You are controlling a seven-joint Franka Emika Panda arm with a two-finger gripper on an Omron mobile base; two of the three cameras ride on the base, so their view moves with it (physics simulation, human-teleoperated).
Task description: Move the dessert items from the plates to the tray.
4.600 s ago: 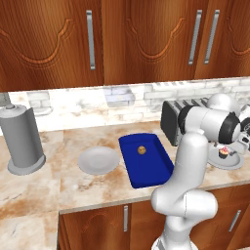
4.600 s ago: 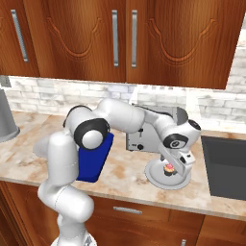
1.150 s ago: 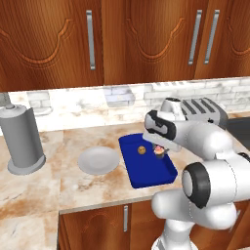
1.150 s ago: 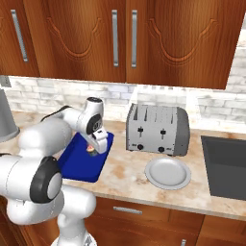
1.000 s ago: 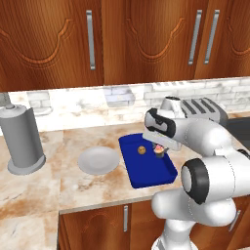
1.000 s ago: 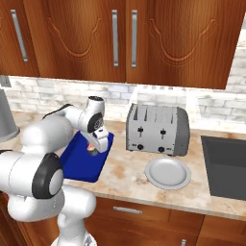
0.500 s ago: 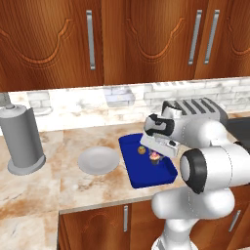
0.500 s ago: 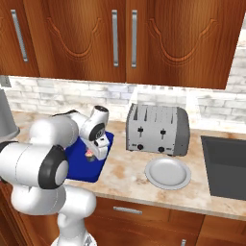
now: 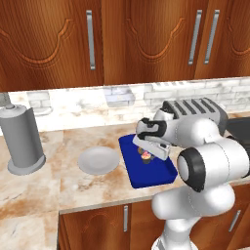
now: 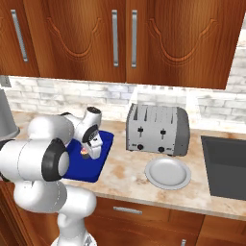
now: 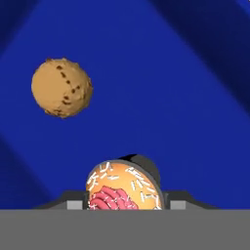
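Counter: your marble worktop (image 9: 97, 188) runs under dark wood cabinets (image 10: 120, 38), with a silver toaster (image 10: 157, 129) against the tiled back wall.
Tray: you'll find the blue tray (image 9: 149, 175) lying flat on the counter, between the toaster and one plate.
Cupcake: the pink-frosted cupcake (image 11: 124, 191) sits low over the tray floor, right at the gripper (image 9: 148, 153); whether it touches the floor you can't tell.
Ball pastry: the tan-brown ball (image 11: 62, 88) rests on the tray floor, apart from the cupcake. You get it clearly from the hand view; from the base cameras the arm covers that spot.
Gripper: its dark fingertips (image 11: 73, 203) flank the cupcake's wrapper closely. You can't tell whether they clamp it or stand just off it.
Plates: the left base view gives you a bare plate (image 9: 98, 160) just left of the tray; the right base view gives you the other plate (image 10: 168, 173) in front of the toaster.
Extras: the left base view shows a grey canister (image 9: 20, 139) at the far left, and the right base view a dark sink (image 10: 226, 166) at the right.
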